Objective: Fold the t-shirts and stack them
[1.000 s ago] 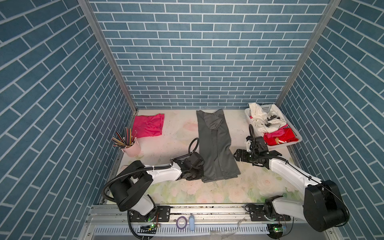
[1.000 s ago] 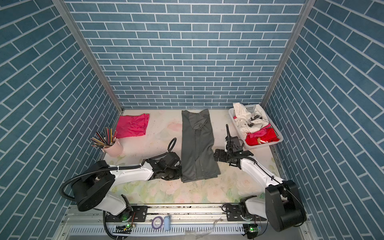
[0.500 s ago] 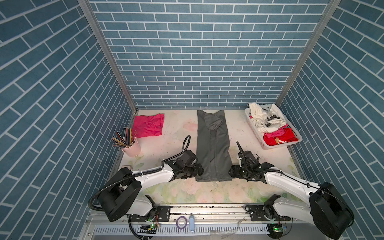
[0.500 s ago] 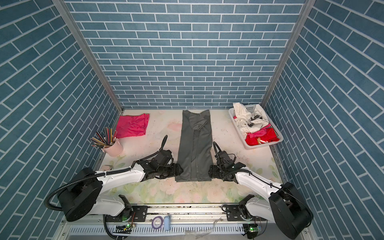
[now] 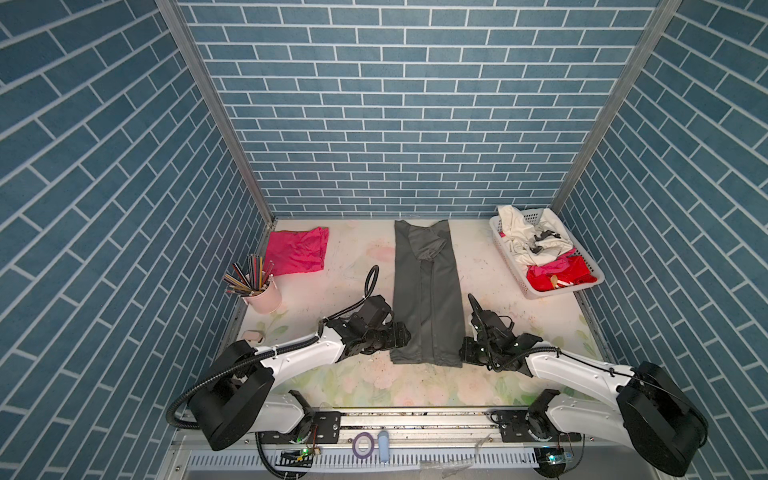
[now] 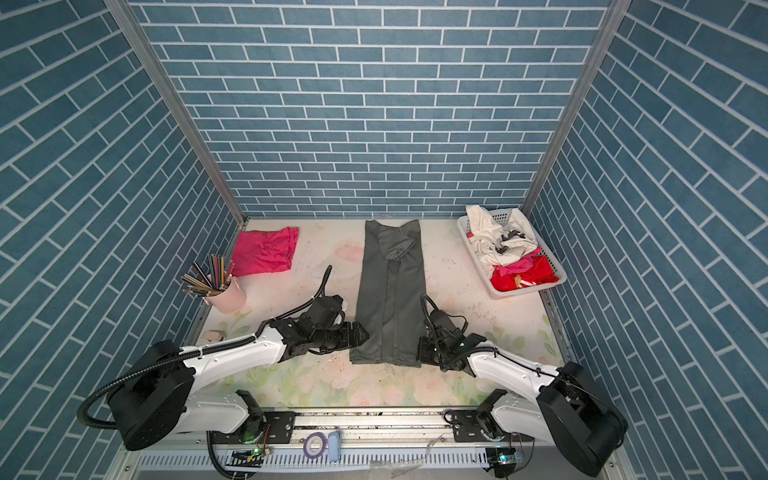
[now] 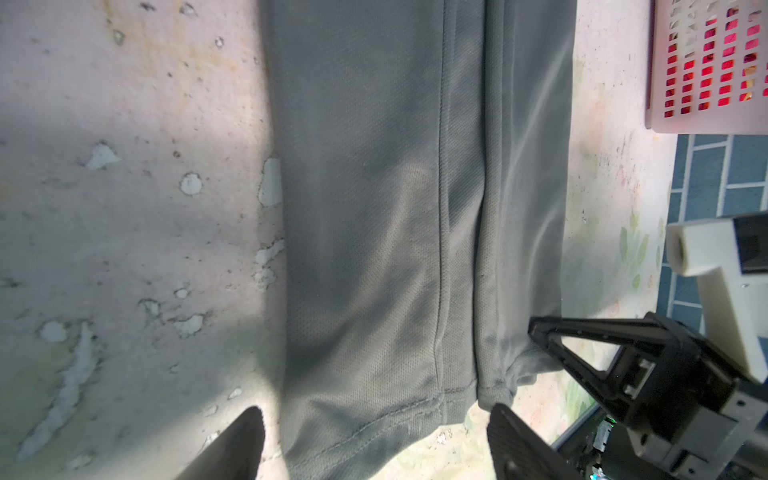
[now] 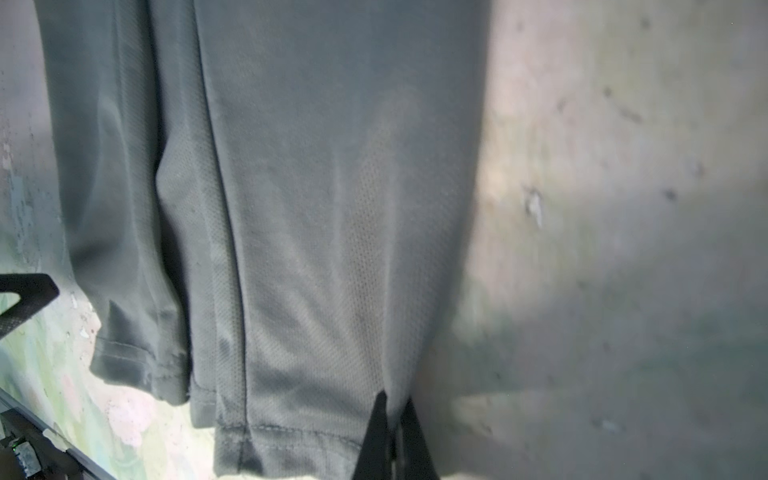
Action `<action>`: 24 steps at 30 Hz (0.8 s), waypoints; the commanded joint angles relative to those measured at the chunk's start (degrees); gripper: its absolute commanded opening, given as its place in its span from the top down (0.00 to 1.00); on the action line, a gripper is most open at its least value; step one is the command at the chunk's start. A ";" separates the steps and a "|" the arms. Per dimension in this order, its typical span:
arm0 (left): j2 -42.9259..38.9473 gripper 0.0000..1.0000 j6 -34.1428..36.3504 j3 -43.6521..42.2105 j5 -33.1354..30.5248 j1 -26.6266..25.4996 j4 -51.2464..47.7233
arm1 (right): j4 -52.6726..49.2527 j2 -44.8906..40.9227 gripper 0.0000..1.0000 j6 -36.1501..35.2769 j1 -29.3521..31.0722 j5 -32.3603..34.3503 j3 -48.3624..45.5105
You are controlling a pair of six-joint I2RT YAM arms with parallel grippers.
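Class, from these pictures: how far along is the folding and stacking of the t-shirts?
Done: the dark grey t-shirt lies folded lengthwise into a narrow strip. In hand: the right gripper is shut on its near hem corner; the left gripper is open at the opposite corner. Left: likely a crosswise fold, then stacking with the separate pink t-shirt.

A dark grey t-shirt (image 5: 428, 307), hot pink t-shirt (image 5: 297, 251), white basket (image 5: 540, 294), blue brick walls (image 5: 395, 104)

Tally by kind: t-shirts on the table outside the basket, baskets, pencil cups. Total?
T-shirts laid out: 2 (folded dark grey cloth t-shirt, wrinkled hot pink cloth t-shirt)
White perforated plastic basket: 1
Pink cup of coloured pencils: 1
Total: 4
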 commanded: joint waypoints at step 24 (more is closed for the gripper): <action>0.54 0.26 -0.29 -8.28 9.61 0.10 1.66 | -9.32 -8.36 0.42 1.34 0.23 -3.16 -3.62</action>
